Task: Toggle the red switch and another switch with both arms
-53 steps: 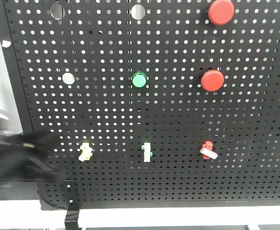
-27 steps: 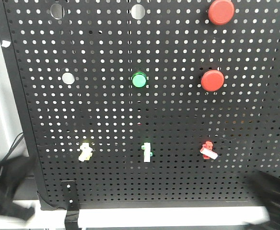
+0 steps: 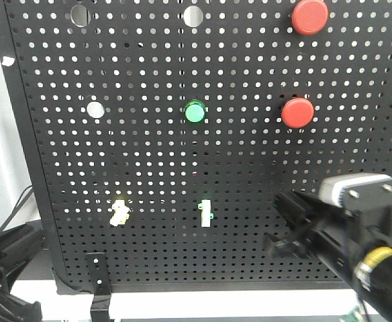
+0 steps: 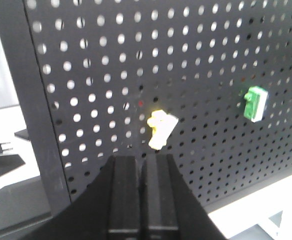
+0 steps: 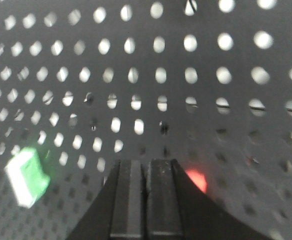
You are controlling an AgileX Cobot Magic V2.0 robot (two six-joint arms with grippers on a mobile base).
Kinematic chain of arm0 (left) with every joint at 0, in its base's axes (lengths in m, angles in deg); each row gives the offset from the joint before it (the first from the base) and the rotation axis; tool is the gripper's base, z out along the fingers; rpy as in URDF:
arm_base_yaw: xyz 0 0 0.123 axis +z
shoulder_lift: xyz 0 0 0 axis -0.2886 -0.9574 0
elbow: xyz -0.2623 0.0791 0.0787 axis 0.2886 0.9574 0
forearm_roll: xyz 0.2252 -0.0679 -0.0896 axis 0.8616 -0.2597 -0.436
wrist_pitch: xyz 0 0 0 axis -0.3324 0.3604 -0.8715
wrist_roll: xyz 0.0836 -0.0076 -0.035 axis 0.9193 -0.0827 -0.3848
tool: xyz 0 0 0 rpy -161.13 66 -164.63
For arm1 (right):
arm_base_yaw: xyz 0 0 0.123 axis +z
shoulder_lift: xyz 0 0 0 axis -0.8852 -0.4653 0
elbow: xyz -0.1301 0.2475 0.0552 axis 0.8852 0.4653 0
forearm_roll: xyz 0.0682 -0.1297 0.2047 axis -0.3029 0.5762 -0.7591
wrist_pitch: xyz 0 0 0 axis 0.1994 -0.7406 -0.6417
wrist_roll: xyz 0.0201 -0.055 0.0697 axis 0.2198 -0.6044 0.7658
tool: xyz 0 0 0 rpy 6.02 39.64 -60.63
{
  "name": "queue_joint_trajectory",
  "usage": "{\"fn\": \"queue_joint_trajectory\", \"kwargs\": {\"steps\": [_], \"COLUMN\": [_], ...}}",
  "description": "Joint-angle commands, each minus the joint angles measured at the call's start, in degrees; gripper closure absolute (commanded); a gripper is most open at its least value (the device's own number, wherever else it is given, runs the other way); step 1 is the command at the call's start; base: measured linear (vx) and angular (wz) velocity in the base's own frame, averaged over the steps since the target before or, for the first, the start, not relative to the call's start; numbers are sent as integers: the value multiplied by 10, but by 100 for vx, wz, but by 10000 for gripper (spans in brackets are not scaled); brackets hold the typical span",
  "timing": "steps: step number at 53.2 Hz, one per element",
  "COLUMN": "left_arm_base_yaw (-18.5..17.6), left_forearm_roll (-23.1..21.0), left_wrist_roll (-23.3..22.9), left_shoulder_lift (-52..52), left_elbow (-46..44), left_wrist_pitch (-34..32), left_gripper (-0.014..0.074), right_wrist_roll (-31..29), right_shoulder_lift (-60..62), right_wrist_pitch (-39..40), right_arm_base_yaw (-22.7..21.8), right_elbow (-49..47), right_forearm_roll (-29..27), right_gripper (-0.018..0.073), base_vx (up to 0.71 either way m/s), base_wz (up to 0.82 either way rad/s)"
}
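Observation:
The red switch [image 5: 197, 180] shows only as a blurred red spot just right of my right gripper [image 5: 145, 162], whose jaws are shut with nothing between them. In the front view the right gripper [image 3: 282, 201] covers that switch. The pale-yellow switch [image 3: 119, 213] sits low on the left of the black pegboard [image 3: 149, 154]. In the left wrist view the yellow switch [image 4: 161, 129] is just above and right of my left gripper [image 4: 141, 160], which is shut, empty and apart from it. From the front, the left gripper [image 3: 28, 238] is at the bottom left, off the board's edge.
A green-and-white toggle [image 3: 205, 213] stands between the two small switches. Higher up are a green round button [image 3: 194, 111] and two large red push buttons [image 3: 297, 113]. The board's black frame [image 4: 36, 125] runs down its left side. A white ledge [image 3: 216, 302] lies below.
My right arm has come in from the lower right and now covers the red switch. My left arm has moved to the left, away from the board.

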Motion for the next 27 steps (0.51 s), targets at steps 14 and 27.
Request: {"fn": "queue_joint_trajectory", "kwargs": {"steps": [14, 27], "left_arm_base_yaw": [-4, -4], "left_forearm_roll": [-6, -6], "left_wrist_roll": [-7, -7], "left_shoulder_lift": [10, 10], "left_elbow": [-16, -16], "left_wrist_pitch": [-52, -57], "left_gripper": [594, 594], "right_wrist_roll": [49, 88], "right_shoulder_lift": [-17, -17], "right_wrist_pitch": [13, -40], "right_arm_base_yaw": [0, 0], "right_elbow": [-29, -29], "right_forearm_roll": [52, 87], "right_gripper": [566, 566], "base_vx": [0, 0], "base_wz": [0, 0]}}
